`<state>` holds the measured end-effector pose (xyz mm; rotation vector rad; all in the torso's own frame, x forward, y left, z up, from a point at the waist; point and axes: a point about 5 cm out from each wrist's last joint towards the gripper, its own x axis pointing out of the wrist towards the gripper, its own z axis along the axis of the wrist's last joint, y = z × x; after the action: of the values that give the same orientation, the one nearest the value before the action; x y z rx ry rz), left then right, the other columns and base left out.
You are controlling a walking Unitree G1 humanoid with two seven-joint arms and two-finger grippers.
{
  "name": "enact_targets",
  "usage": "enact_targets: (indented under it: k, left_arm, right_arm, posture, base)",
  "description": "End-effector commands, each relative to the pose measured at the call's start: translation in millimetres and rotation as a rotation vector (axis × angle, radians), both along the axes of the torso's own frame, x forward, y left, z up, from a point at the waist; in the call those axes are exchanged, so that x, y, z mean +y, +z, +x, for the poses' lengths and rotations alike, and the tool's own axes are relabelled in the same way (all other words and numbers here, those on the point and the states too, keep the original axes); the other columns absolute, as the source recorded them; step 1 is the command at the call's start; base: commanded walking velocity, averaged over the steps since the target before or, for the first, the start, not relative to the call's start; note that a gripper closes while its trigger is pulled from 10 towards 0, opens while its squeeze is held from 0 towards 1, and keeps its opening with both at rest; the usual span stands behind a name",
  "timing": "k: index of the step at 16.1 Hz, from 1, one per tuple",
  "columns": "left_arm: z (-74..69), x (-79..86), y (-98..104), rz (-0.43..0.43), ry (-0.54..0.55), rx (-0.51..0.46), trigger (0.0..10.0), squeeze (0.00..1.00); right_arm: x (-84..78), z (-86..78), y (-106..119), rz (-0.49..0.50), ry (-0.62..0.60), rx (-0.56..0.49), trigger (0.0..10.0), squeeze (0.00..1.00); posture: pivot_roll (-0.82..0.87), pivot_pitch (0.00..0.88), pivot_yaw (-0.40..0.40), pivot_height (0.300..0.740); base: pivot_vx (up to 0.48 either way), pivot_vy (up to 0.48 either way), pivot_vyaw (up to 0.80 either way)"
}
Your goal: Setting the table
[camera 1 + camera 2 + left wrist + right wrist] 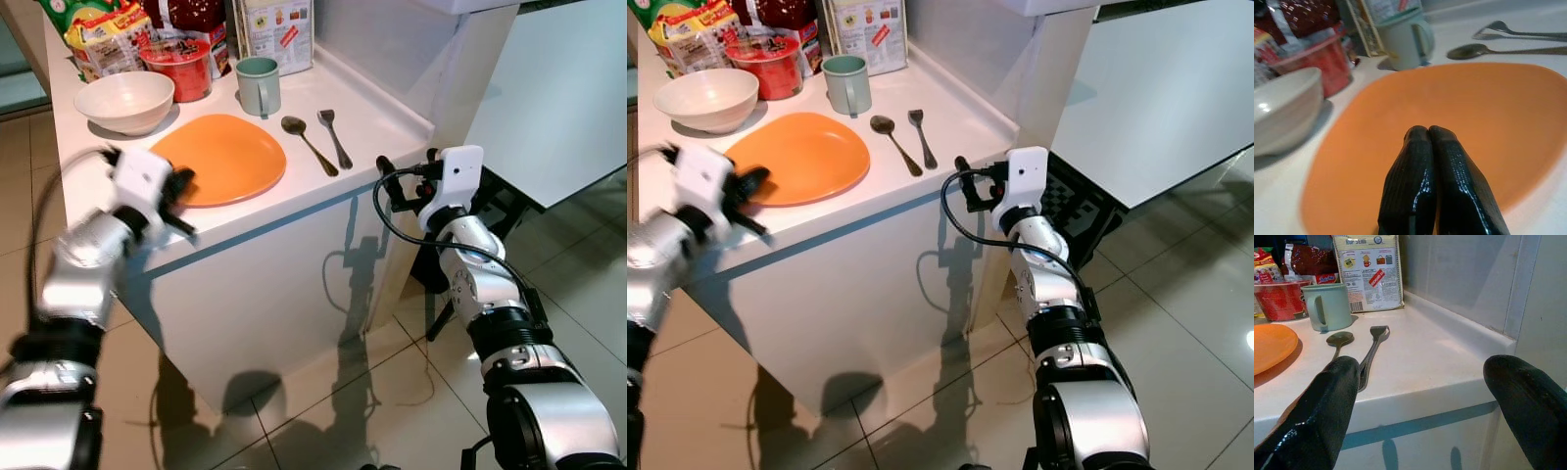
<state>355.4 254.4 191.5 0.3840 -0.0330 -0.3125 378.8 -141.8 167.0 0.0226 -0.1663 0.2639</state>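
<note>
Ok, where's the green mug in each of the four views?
Left eye: green mug, top centre, behind the orange plate.
Right eye: mug, upper left of centre.
Left wrist: mug, top centre.
Right wrist: mug, upper left.
Shared landmark: the spoon lies just beside it.

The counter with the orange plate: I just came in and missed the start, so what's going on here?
A humanoid robot stands at a white counter set with an orange plate, white bowl, green mug, spoon and fork. Its left end effector, fingers shut together with nothing between them, sits at the plate's near rim. The right end effector is open, held just off the counter's edge, pointing toward the cutlery. Nothing is picked up yet.
</note>
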Motion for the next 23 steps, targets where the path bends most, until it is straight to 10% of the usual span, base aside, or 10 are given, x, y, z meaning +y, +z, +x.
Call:
enact_targets:
  k: [1, 10, 13, 23]
  left_arm:
    - [0.3, 3.2, 3.1, 0.014, -0.006, 0.017, 10.0, 0.00]
    - [13.2, -6.3, -1.7, 0.047, -0.030, 0.088, 10.0, 0.00]
    - [16.6, -2.3, -15.6, -0.138, 0.047, 0.107, 10.0, 0.00]
    - [-12.9, -3.2, -104.0, -0.111, 0.184, 0.323, 10.0, 0.00]
  right_arm:
    - [-1.1, -1.6, -6.3, -0.006, -0.007, 0.017, 10.0, 0.00]
    - [5.3, -1.8, -9.2, -0.004, 0.000, 0.023, 10.0, 0.00]
    - [5.3, -2.6, -9.9, 0.000, -0.006, 0.023, 10.0, 0.00]
    - [7.1, -5.1, -16.4, -0.007, 0.003, 0.049, 10.0, 0.00]
  posture:
    - [0.12, 0.041, 0.009, 0.740]
    - [0.13, 0.052, 0.014, 0.740]
    - [0.12, 0.058, 0.022, 0.740]
    - [0.11, 0.076, 0.017, 0.740]
  base:
    - [0.000, 0.000, 0.00]
    - [0.000, 0.000, 0.00]
    - [0.000, 0.000, 0.00]
    - [0.000, 0.000, 0.00]
